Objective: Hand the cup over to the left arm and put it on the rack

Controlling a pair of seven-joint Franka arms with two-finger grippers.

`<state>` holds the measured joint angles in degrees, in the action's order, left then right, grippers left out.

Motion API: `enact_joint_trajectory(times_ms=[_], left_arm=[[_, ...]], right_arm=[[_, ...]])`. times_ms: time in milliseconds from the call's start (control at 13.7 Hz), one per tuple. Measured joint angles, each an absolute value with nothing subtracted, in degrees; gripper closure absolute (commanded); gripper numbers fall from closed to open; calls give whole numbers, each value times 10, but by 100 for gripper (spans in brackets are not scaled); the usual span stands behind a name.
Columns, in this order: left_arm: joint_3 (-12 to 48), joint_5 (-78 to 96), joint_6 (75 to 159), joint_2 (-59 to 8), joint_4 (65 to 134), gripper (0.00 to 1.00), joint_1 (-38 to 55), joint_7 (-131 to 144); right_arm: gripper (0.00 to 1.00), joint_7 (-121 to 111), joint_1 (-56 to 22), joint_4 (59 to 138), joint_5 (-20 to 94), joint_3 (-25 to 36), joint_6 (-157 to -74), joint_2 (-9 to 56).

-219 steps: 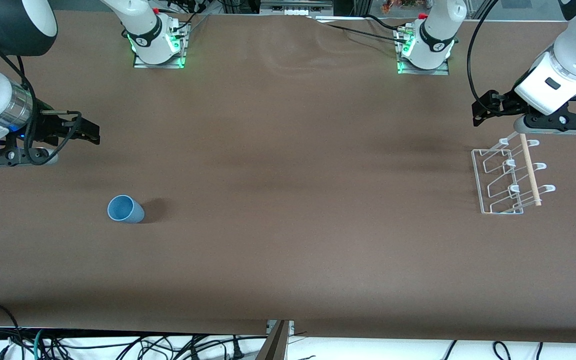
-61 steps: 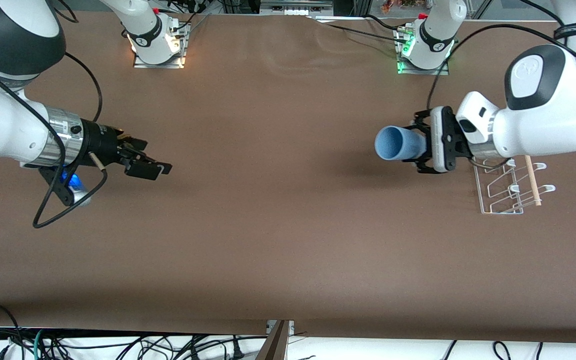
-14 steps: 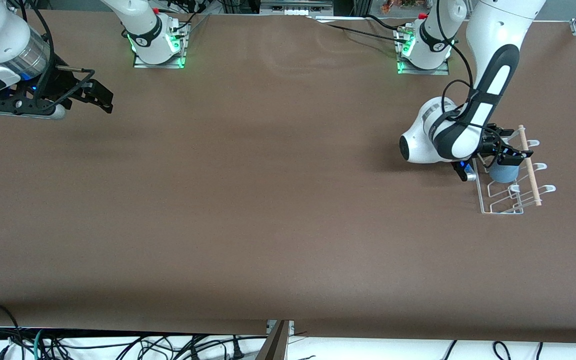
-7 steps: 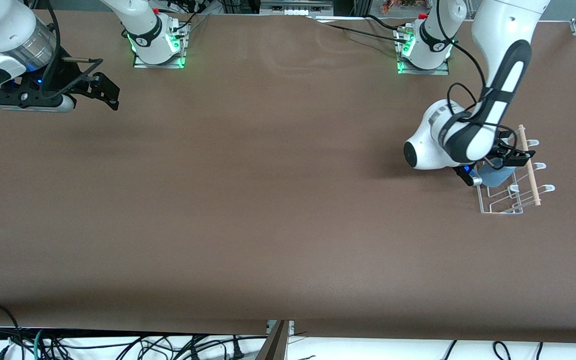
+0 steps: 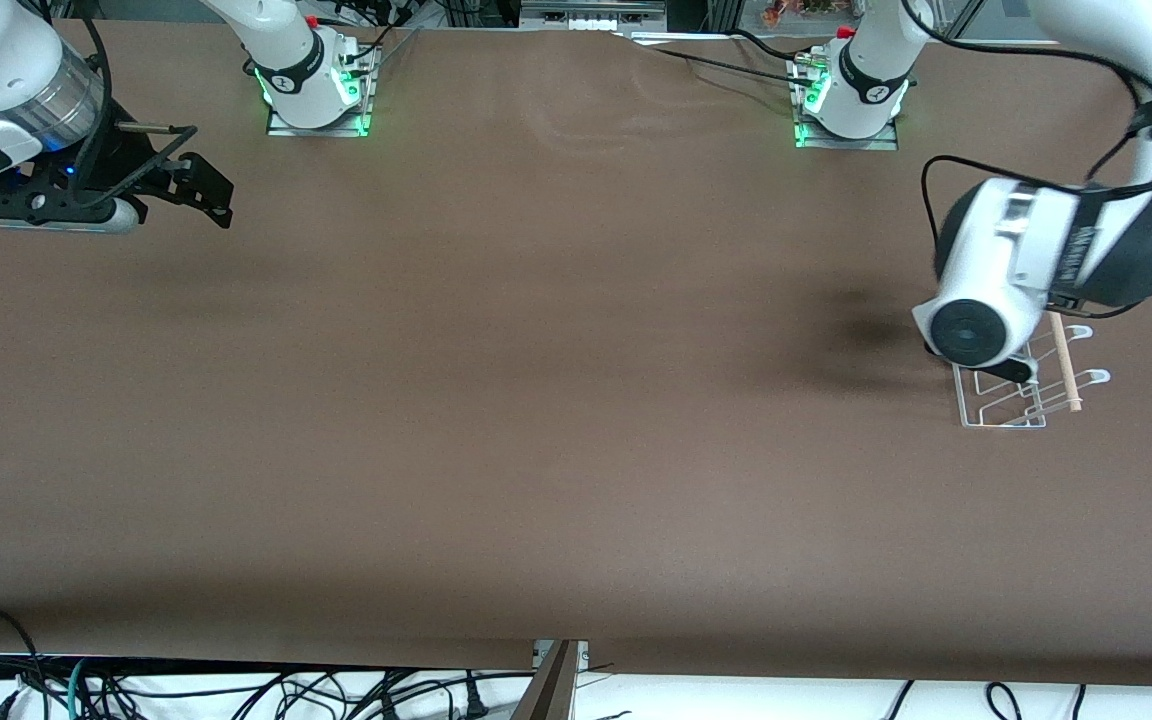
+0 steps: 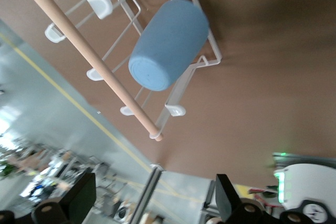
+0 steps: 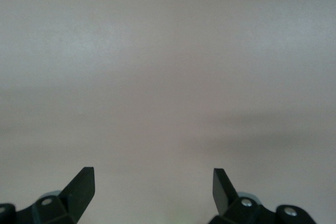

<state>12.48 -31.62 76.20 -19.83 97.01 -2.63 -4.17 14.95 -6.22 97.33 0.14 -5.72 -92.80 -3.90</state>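
While the cup (image 6: pixel 168 44) lies on the rack (image 6: pixel 207 51), the left hand (image 6: pixel 152 203) is held above it, fingers apart. The right hand (image 5: pixel 198 190) is held over the surface (image 5: pixel 536 400), fingers apart.

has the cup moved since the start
Yes. The cup was on the table toward the right arm's end; now it lies on the rack, clear of the open left gripper.

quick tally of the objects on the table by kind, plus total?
Light-blue plastic tapered cup, lying on the rack: 1
Clear acrylic and white-wire rack with a light wooden dowel bar: 1
Total: 2
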Motion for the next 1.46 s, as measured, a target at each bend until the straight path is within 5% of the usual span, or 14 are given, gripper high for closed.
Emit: enact_joint_trajectory(times_ms=[732,1463], left_arm=[[143,-103,761,-190,753,0,-27,63],[133,-56,816,-148,745,0,-46,66]], right_arm=[[1,150,-62,973,-4,-55,-928,-36],[1,149,-62,973,-4,-55,-928,-33]])
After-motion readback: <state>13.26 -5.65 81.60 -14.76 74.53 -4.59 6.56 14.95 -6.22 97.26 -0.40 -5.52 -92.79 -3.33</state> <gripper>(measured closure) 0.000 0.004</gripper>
